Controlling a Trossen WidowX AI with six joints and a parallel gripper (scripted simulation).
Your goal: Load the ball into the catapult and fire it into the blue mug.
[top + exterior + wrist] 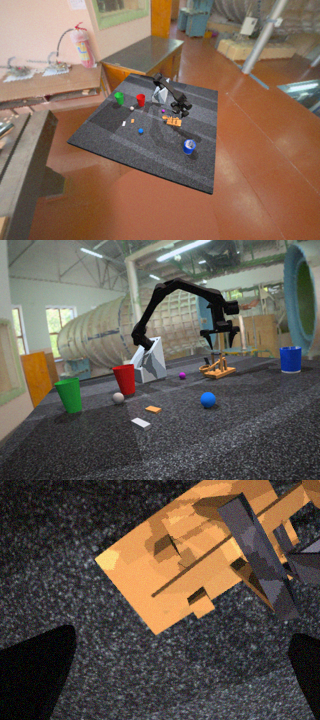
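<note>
The orange catapult (177,123) (217,373) (130,575) stands on the dark table with its throwing arm slanting down to the cup (204,368), where no ball shows. A dark crossbar (260,555) spans its uprights. The blue mug (188,149) (290,360) stands upright beyond the end of the base away from the cup. A small magenta ball (163,110) (182,375) lies on the table near the cup end. A blue ball (140,130) (208,399) and a pinkish-white ball (132,108) (118,398) also lie there. My gripper (221,347) (186,641) is open and empty, above the catapult.
A red cup (140,100) (125,379) and a green cup (119,98) (69,396) stand to the left in the top and exterior views. An orange block (132,120) (153,409) and a white block (123,123) (141,424) lie flat nearby. The pale arm mount (160,364) is behind the magenta ball.
</note>
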